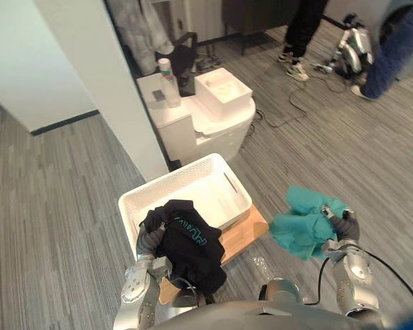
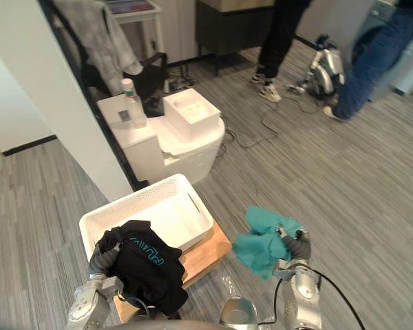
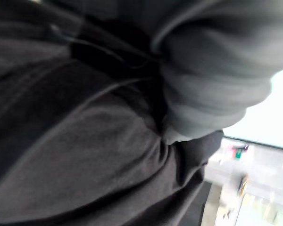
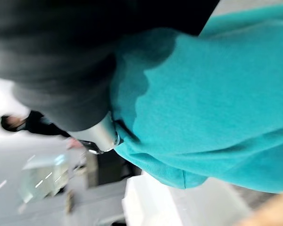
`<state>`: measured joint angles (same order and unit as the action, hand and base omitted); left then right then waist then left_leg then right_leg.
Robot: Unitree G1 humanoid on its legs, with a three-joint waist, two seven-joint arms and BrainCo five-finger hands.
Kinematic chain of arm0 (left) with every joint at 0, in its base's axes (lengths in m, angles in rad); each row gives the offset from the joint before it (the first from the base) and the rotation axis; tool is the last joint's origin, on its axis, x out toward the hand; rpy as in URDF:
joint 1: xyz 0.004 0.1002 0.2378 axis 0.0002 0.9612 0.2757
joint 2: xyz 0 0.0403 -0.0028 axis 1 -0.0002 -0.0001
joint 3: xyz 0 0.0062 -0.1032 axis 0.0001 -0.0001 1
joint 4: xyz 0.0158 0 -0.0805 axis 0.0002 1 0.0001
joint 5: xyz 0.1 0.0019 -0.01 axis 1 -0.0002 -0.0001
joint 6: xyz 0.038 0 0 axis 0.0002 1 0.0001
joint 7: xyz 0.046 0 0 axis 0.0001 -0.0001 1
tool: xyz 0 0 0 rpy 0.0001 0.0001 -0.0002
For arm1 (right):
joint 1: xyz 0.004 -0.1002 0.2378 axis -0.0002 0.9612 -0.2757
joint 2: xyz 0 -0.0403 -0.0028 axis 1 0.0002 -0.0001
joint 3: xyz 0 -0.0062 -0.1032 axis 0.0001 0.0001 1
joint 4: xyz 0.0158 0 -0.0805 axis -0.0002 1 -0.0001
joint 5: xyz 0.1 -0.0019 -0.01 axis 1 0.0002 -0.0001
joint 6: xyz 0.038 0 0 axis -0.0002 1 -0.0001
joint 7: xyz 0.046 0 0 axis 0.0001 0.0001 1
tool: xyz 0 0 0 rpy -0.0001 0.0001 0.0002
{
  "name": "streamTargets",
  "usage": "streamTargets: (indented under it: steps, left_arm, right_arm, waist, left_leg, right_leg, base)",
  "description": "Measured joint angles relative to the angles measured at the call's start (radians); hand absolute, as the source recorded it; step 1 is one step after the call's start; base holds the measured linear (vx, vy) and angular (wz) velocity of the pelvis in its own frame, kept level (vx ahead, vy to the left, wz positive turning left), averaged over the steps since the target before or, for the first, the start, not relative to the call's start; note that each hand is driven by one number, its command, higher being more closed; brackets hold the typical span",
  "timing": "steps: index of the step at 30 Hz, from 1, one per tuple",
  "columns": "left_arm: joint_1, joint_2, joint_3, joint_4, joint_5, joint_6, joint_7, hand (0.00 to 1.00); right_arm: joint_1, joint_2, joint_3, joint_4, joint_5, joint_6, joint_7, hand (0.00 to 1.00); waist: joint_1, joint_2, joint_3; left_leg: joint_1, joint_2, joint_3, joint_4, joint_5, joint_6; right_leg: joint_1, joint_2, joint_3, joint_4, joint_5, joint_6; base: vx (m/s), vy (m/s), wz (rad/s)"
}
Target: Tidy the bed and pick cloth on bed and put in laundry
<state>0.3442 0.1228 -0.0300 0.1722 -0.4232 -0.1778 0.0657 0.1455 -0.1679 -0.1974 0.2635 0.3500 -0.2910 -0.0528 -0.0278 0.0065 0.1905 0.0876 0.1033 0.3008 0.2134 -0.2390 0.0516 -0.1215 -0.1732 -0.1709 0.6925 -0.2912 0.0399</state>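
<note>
Left eye view: black cloth (image 1: 189, 247) at 6 o'clock, draped over left robot hand (image 1: 149, 235). Fingers buried, grip unreadable. Cloth overhangs near-left corner of white basket (image 1: 172, 177) on wooden tabletop (image 1: 244, 230); basket's white floor showing. Teal cloth (image 1: 299, 227) at 4 o'clock, beside basket, right robot hand (image 1: 328, 212) clenched round it.
Left wrist view: black cloth against ribbed cover.
Right wrist view: teal cloth against hand.
Count: two cloths, one basket.

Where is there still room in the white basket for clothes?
The white basket is bare in its middle and right side. Its near-left corner is crowded under the black cloth at the left hand. The right hand holds the teal cloth outside.
</note>
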Motion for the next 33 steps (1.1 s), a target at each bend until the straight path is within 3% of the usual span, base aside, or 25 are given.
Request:
streamTargets:
  steps: [1,2,3,4,5,7,9,11,14,17,19,21,22,25,29,33]
  left_arm:
    - [-0.012,0.011,-0.006,0.002,-0.001,0.0,-0.011,1.0]
    - [-0.029,0.027,-0.006,0.011,-0.003,-0.001,-0.026,1.0]
    - [-0.034,0.034,-0.007,0.013,-0.009,-0.002,-0.027,1.0]
    - [-0.031,0.052,-0.007,0.013,-0.025,-0.005,-0.026,1.0]
    - [-0.036,0.053,-0.008,0.037,-0.034,-0.007,-0.021,1.0]
    - [-0.033,0.014,-0.025,0.05,-0.038,-0.009,-0.017,1.0]
    - [-0.027,-0.045,-0.056,0.048,-0.038,-0.015,-0.015,1.0]
    - [-0.031,-0.051,-0.058,0.048,-0.039,-0.014,-0.016,1.0]
    - [-0.036,-0.052,-0.046,0.048,-0.069,-0.014,-0.025,1.0]
    - [-0.056,-0.05,-0.052,0.049,-0.068,-0.014,-0.044,1.0]
    - [-0.09,-0.054,-0.074,0.069,-0.068,-0.012,-0.049,1.0]
    - [-0.11,-0.055,-0.092,0.088,-0.068,-0.007,-0.055,1.0]
    - [-0.109,-0.051,-0.102,0.089,-0.068,0.0,-0.056,1.0]
    - [-0.117,-0.044,-0.129,0.09,-0.068,0.01,-0.053,1.0]
    - [-0.137,-0.043,-0.147,0.134,-0.066,0.019,-0.021,1.0]
    - [-0.137,-0.039,-0.157,0.135,-0.058,0.034,-0.009,1.0]
  right_arm:
    - [0.015,0.0,-0.005,-0.133,-0.004,-0.01,0.0,1.0]
    - [0.027,-0.001,-0.013,-0.241,-0.019,-0.035,0.003,1.0]
    - [0.031,0.0,-0.018,-0.284,-0.022,-0.048,0.007,1.0]
    - [0.032,0.0,-0.019,-0.345,-0.023,-0.066,0.018,1.0]
    - [0.017,-0.014,-0.02,-0.374,-0.036,-0.078,0.037,1.0]
    - [-0.014,-0.053,-0.017,-0.397,-0.051,-0.078,0.054,1.0]
    - [-0.059,-0.124,0.016,-0.426,-0.072,-0.071,0.103,1.0]
    - [-0.084,-0.136,0.027,-0.445,-0.089,-0.06,0.13,1.0]
    - [-0.196,-0.195,0.09,-0.51,-0.092,-0.032,0.194,1.0]
    - [-0.354,-0.216,0.128,-0.521,-0.098,0.003,0.234,1.0]
    - [-0.398,-0.218,0.133,-0.521,-0.105,0.031,0.243,1.0]
    - [-0.423,-0.216,0.162,-0.521,-0.138,0.077,0.244,1.0]
    - [-0.436,-0.215,0.196,-0.524,-0.16,0.105,0.248,1.0]
    - [-0.475,-0.198,0.251,-0.524,-0.178,0.182,0.276,1.0]
    - [-0.498,-0.183,0.307,-0.518,-0.177,0.259,0.292,1.0]
    - [-0.498,-0.148,0.368,-0.468,-0.178,0.303,0.297,1.0]
  waist:
    - [-0.025,0.001,0.0]
    - [-0.051,-0.006,-0.003]
    - [-0.059,-0.022,-0.012]
    - [-0.062,-0.054,-0.029]
    - [-0.055,-0.083,-0.045]
    - [-0.031,-0.035,-0.058]
    - [-0.02,0.016,-0.061]
    - [-0.01,0.024,-0.064]
    - [-0.007,0.024,-0.064]
    - [-0.008,0.021,-0.069]
    - [-0.009,0.029,-0.073]
    - [-0.004,0.023,-0.076]
    - [0.012,0.011,-0.091]
    - [0.021,-0.012,-0.109]
    - [0.02,-0.015,-0.115]
    - [0.022,-0.017,-0.128]
  left_leg:
    - [-0.023,0.013,-0.081,0.001,0.008,-0.02]
    - [-0.048,0.017,-0.162,0.002,0.016,-0.046]
    - [-0.058,0.015,-0.196,0.005,0.017,-0.063]
    - [-0.072,0.0,-0.251,0.019,0.013,-0.096]
    - [-0.071,-0.003,-0.293,0.026,0.008,-0.131]
    - [-0.073,0.044,-0.303,0.01,0.028,-0.164]
    - [-0.073,0.085,-0.295,-0.052,0.09,-0.183]
    - [-0.073,0.091,-0.25,-0.058,0.115,-0.174]
    - [-0.097,0.091,-0.122,-0.033,0.151,-0.139]
    - [-0.079,0.074,-0.111,-0.152,0.226,-0.136]
    - [-0.067,0.073,-0.059,-0.208,0.234,-0.133]
    - [-0.038,0.068,-0.072,-0.262,0.272,-0.159]
    - [-0.034,0.061,-0.075,-0.281,0.281,-0.159]
    - [-0.036,0.035,-0.1,-0.312,0.304,-0.147]
    - [-0.035,0.005,-0.114,-0.317,0.313,-0.134]
    - [-0.035,0.0,-0.118,-0.318,0.322,-0.128]
  right_leg:
    - [-0.015,0.056,0.142,-0.12,0.009,0.008]
    - [-0.019,0.082,0.258,-0.204,0.032,0.042]
    - [-0.016,0.086,0.297,-0.245,0.057,0.062]
    - [-0.005,0.074,0.327,-0.338,0.172,0.063]
    - [0.035,0.062,0.313,-0.367,0.131,0.086]
    - [0.07,0.096,0.26,-0.434,0.134,0.07]
    - [0.094,0.126,0.198,-0.471,0.142,0.058]
    - [0.096,0.128,0.183,-0.471,0.141,0.057]
    - [0.097,0.121,0.158,-0.48,0.132,0.025]
    - [0.1,0.103,0.105,-0.519,0.137,0.004]
    - [0.111,0.101,0.06,-0.529,0.136,0.002]
    - [0.13,0.098,0.037,-0.526,0.138,0.005]
    - [0.131,0.096,0.03,-0.531,0.139,0.008]
    - [0.143,0.078,0.017,-0.552,0.149,0.025]
    - [0.154,0.051,0.015,-0.561,0.16,0.041]
    - [0.166,0.047,0.009,-0.578,0.173,0.046]
  base:
    - [0.16,-0.325,1.87]
    - [0.16,-0.349,1.96]
    - [0.17,-0.418,1.84]
    - [0.21,-0.482,1.41]
    - [0.26,-0.566,1.18]
    - [0.19,-0.393,0.57]
    - [0.1,-0.244,0.64]
    - [0.05,-0.159,0.27]
    - [0.0,-0.119,0.19]
    - [-0.06,-0.037,0.34]
    - [-0.08,0.025,0.73]
    - [-0.06,0.04,0.54]
    - [-0.04,0.032,0.17]
    - [-0.04,0.066,0.26]
    - [-0.04,0.085,0.11]
    - [-0.05,0.043,0.06]
